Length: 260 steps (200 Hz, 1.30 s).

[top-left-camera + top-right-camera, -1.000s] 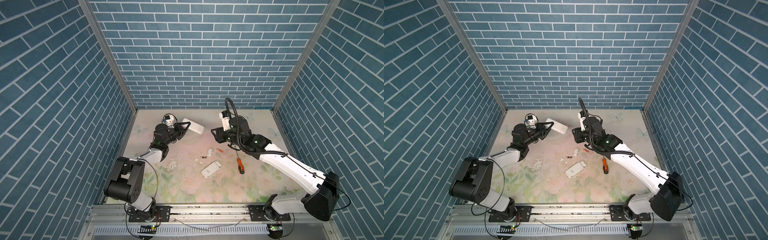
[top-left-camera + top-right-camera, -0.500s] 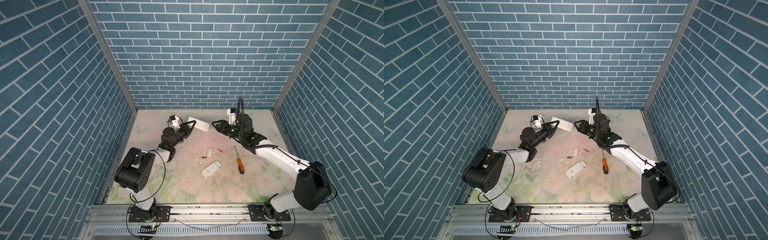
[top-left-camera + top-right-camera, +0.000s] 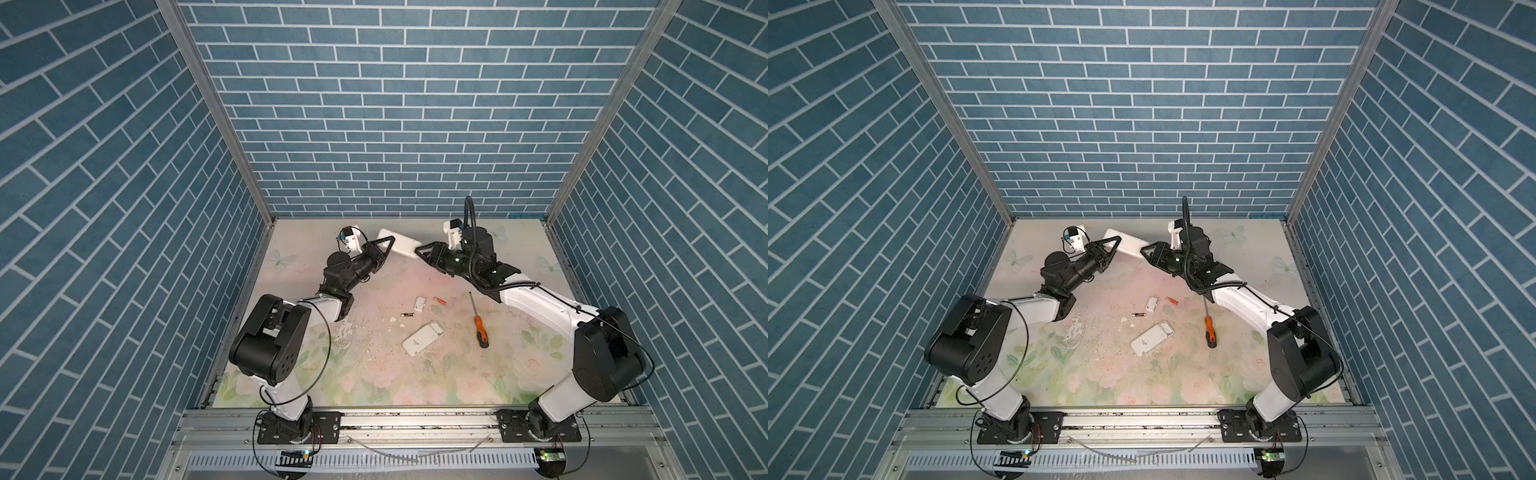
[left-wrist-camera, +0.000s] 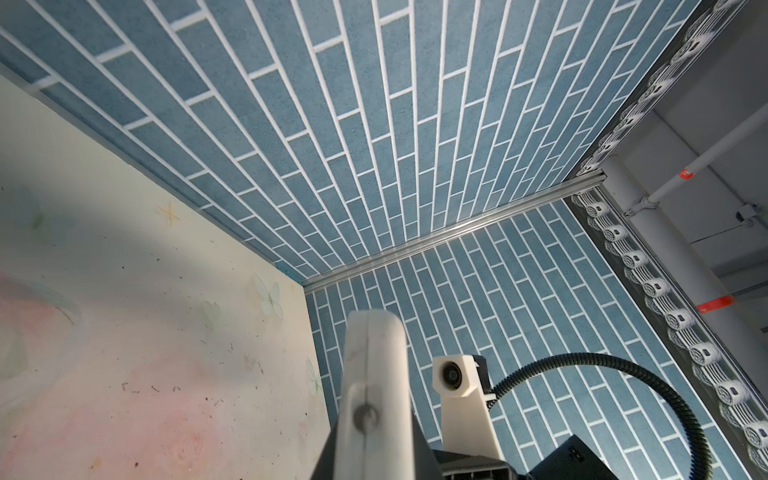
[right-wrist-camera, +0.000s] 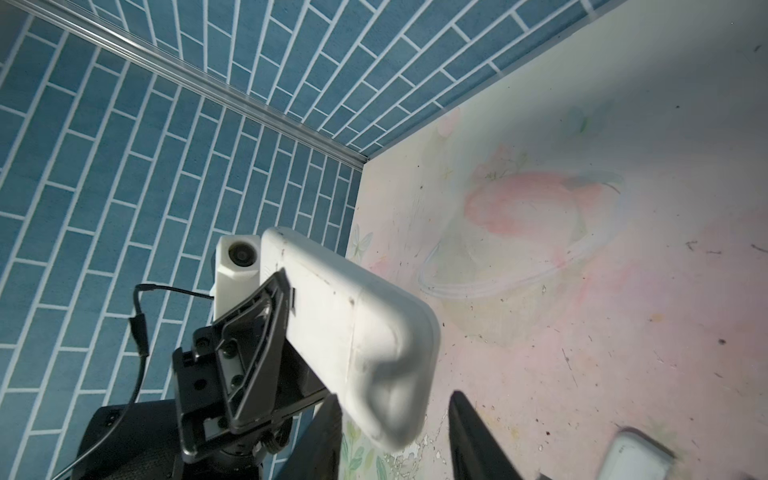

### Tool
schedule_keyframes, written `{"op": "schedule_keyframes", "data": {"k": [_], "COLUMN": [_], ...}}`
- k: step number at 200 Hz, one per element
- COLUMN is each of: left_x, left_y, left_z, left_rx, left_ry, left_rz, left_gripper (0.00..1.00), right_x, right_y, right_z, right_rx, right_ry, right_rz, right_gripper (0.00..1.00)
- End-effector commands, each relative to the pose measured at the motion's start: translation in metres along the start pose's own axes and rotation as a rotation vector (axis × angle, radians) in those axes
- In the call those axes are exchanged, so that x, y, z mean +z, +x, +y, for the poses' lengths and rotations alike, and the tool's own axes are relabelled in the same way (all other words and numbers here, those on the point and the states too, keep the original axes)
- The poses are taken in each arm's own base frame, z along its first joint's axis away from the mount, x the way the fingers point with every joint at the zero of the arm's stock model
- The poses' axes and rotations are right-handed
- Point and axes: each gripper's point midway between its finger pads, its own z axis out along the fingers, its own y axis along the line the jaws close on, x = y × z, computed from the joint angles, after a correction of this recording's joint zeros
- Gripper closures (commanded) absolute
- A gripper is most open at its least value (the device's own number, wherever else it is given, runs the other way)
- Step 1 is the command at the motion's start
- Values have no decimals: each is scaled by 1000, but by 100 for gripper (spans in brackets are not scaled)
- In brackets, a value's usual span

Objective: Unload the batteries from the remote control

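Blue-brick cell (image 3: 395, 104), floral mat (image 3: 374, 374): left gripper (image 3: 390, 242) pinches the white remote control (image 3: 400, 245) aloft at 12 o'clock, right gripper (image 3: 420, 249) spread about its free end. Two batteries (image 3: 439, 300) lie loose mid-mat. I would close squarely before levering.

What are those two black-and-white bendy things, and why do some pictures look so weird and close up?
They are two robot arms bolted beside a table. Each ends in a gripper, a pinching claw. Two pictures look down from above at the whole scene. The two close-up ones come from little cameras on the arms' wrists. The left gripper holds a white remote up in the air. The right gripper is open around the remote's other end. On the table lie an orange battery, a dark battery, a screwdriver, a small white cover and a bigger flat white piece.
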Motion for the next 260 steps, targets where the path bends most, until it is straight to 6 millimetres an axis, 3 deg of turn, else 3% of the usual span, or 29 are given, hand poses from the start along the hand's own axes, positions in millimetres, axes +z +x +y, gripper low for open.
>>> {"op": "schedule_keyframes", "data": {"k": [1, 68, 166, 221, 242, 260], "left_x": [5, 6, 6, 8, 8, 8], "left_y": [-2, -2, -1, -1, 0, 0], "left_z": [-21, -26, -27, -28, -28, -28], "left_rx": [34, 37, 28, 27, 26, 28], "left_ry": [68, 84, 99, 105, 108, 108], "left_rz": [5, 7, 9, 12, 16, 17], "left_gripper": [100, 100, 100, 100, 100, 100], "right_x": [1, 13, 19, 18, 17, 16], "right_y": [-20, -20, -23, -21, -20, -22], "right_z": [28, 23, 26, 23, 25, 27], "right_rx": [-2, 17, 22, 27, 24, 21], "right_ry": [-73, -66, -76, -64, -68, -73], "right_rz": [-34, -9, -1, 1, 2, -1], "right_gripper": [58, 66, 63, 78, 77, 69]}}
